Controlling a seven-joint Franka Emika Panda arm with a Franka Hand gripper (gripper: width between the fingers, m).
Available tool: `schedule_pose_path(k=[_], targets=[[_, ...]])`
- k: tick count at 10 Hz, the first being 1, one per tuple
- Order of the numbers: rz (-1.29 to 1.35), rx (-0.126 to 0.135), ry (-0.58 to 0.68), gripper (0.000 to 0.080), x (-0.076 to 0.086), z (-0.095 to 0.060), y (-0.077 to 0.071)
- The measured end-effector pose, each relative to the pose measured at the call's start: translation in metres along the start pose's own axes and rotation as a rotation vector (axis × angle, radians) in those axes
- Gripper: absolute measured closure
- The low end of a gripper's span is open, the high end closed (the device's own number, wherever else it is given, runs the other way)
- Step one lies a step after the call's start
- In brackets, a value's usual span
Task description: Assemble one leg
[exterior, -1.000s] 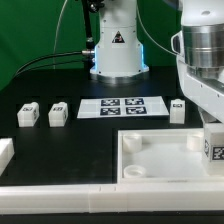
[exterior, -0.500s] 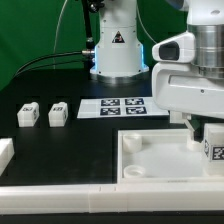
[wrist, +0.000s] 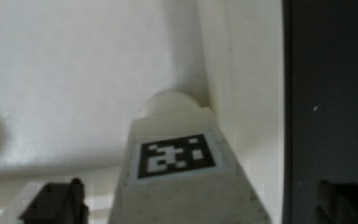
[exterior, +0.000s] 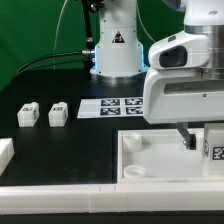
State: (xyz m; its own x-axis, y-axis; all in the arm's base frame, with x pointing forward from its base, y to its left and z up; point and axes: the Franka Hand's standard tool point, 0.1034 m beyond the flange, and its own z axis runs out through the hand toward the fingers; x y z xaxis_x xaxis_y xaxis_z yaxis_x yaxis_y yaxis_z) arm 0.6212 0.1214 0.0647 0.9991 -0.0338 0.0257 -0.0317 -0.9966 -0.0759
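A leg (exterior: 214, 150), a small white block with a tag, stands at the right end of the large white panel (exterior: 150, 165). In the wrist view this leg (wrist: 179, 165) lies between my two fingers, with a gap on each side. My gripper (exterior: 200, 140) is open just above and around it, and it also shows in the wrist view (wrist: 197, 205). One dark finger (exterior: 187, 136) shows to the left of the leg. Two more legs (exterior: 28, 114) (exterior: 58, 113) stand at the exterior view's left.
The marker board (exterior: 118, 106) lies mid-table in front of the robot base (exterior: 115, 50). A long white rail (exterior: 90, 200) runs along the front, and a white block (exterior: 5, 152) sits at the left edge. My hand hides the table right of the marker board.
My hand has turned almost in place over the panel. It now covers the leg that stood right of the marker board.
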Motion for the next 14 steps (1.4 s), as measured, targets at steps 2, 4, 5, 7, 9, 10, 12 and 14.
schedule_pose_path(k=[2, 4, 5, 7, 9, 10, 12, 14], targets=[[-0.026, 0.001, 0.001, 0.0151, 0.0003, -0.0001, 0.0003], [-0.026, 0.001, 0.001, 0.0224, 0.0003, -0.0001, 0.0003], [-0.026, 0.001, 0.001, 0.0373, 0.0003, -0.0001, 0.0003], [-0.025, -0.001, 0.001, 0.0508, 0.0006, -0.0001, 0.0018], [-0.024, -0.001, 0.001, 0.0508, 0.0006, -0.0001, 0.0019], [0.022, 0.0, 0.001, 0.0508, 0.0006, -0.0001, 0.002], [0.112, 0.001, 0.001, 0.0508, 0.0006, -0.0002, 0.0021], [0.37, 0.009, 0.006, 0.0508, 0.0009, 0.0003, 0.0035]])
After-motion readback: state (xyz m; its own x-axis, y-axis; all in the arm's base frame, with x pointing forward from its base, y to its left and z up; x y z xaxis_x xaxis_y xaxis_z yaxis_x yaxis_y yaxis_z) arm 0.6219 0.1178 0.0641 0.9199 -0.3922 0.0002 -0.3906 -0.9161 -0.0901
